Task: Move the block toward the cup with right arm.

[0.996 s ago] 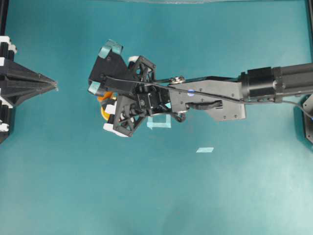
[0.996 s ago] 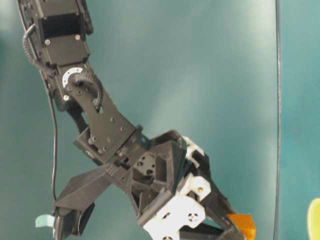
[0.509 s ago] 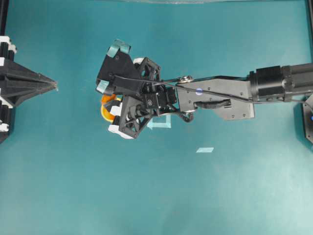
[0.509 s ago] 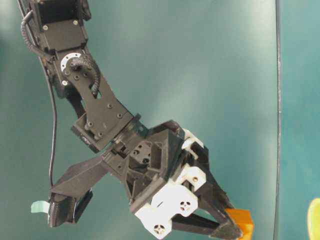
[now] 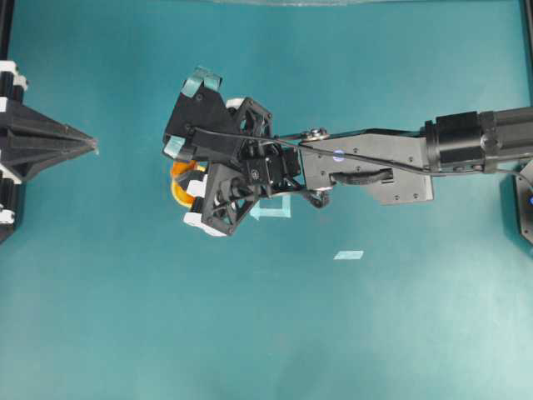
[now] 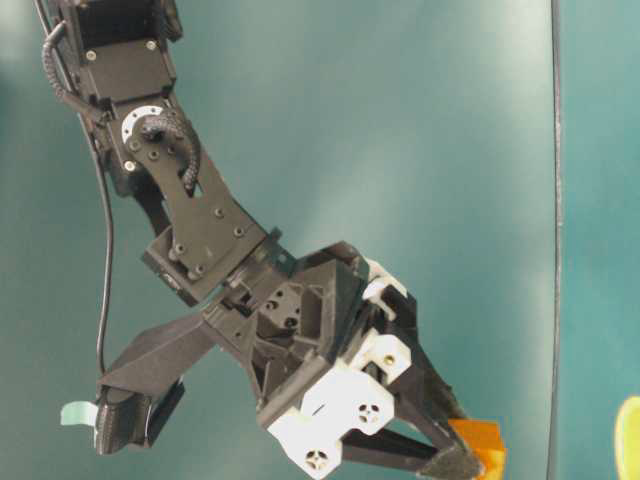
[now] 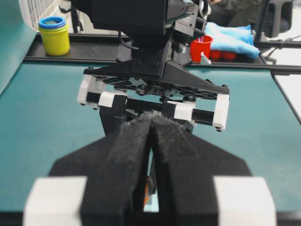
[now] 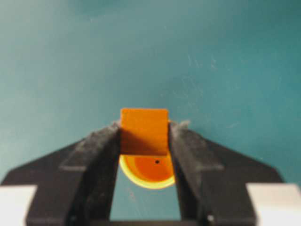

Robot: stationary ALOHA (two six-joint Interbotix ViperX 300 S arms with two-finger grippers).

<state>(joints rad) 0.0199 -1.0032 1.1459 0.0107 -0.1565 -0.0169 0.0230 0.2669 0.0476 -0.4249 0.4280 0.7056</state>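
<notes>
Right claw [image 8: 145,141] pinches the block [image 8: 144,131] between its pads, block directly above the cup [image 8: 146,172]. Left claw [image 7: 151,136] pressed together, well apart from the cup.

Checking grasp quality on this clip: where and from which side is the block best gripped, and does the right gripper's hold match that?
Grip the block on two opposite flat side faces, coming from above. As a small cube, its parallel faces suit flat pads. The right gripper does this: its fingers clamp the left and right faces, with the cup visible below.
</notes>
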